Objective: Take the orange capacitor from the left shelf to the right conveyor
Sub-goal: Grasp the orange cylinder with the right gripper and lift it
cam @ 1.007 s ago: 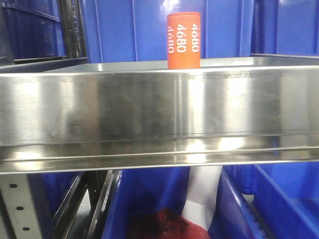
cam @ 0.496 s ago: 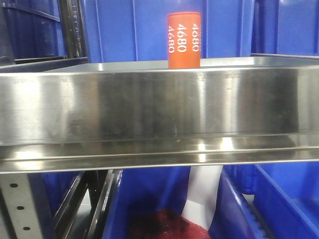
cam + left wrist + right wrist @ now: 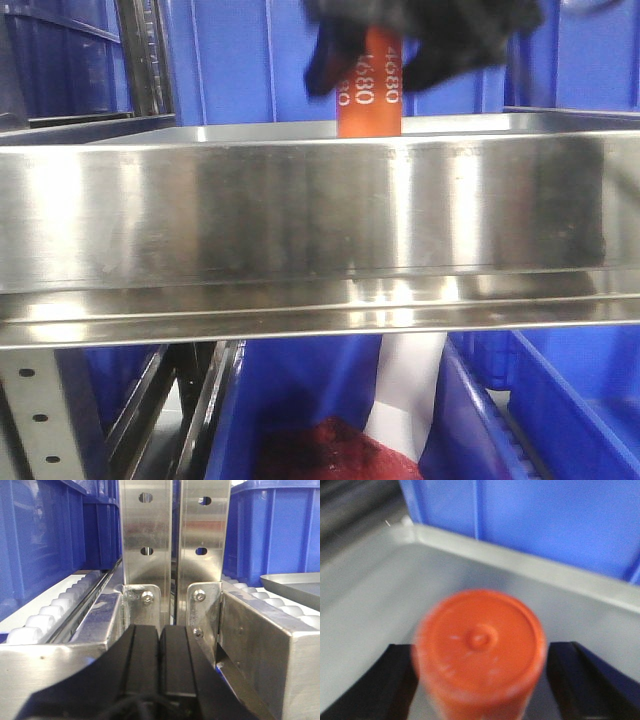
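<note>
The left fingers (image 3: 142, 655), pressed together, idle by the rack (image 3: 145, 540). The right fingers (image 3: 575, 675) have just dropped over the orange capacitor (image 3: 370, 115), flanking it at 3 and 9 o'clock; whether they pinch it I cannot tell. It stands upright on the left shelf (image 3: 300, 210), at 12 o'clock in the front view, so the grasp looks imminent.

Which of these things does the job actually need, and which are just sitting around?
Job: orange capacitor; left shelf it stands on; right gripper, jaws either side of it.
Just there: blue bins; silver tray; left gripper, jaws shut.
</note>
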You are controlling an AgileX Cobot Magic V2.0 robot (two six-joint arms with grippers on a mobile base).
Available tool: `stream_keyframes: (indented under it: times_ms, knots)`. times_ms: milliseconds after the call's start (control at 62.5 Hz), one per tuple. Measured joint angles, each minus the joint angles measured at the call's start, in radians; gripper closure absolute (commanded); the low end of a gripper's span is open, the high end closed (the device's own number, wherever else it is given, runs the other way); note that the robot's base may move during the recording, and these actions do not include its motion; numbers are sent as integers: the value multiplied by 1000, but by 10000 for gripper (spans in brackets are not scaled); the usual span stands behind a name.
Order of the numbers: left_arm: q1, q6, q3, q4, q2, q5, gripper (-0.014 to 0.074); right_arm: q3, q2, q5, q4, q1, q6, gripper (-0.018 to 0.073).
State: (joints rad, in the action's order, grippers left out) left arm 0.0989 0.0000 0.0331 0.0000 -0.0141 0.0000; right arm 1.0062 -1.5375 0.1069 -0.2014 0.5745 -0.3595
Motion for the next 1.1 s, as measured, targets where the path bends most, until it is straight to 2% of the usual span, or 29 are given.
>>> stream_keyframes:
  times_ms: [32, 80, 112, 192, 352, 624, 848, 1103]
  knots:
    - [0, 0, 0, 0, 0, 0, 701, 0, -6, -9, 0, 0, 0, 536]
    - [0, 0, 0, 0, 0, 0, 701, 4, -6, -7, 0, 0, 0, 459]
    - [0, 0, 0, 0, 0, 0, 701, 5, -6, 0, 1, 0, 0, 445]
    - [0, 0, 0, 0, 0, 0, 701, 8, 6, 31, 7, 0, -2, 512]
    - [0, 0, 0, 0, 0, 0, 701, 3, 108, 172, 10, 22, 0, 501]
    - [0, 0, 0, 0, 0, 0, 701, -106, 474, 283, 10, 78, 26, 501]
    - [0, 0, 0, 0, 0, 0, 701, -282, 820, 415, 10, 80, 26, 501]
    - [0, 0, 0, 0, 0, 0, 701, -446, 1175, 472, 8, 80, 27, 501]
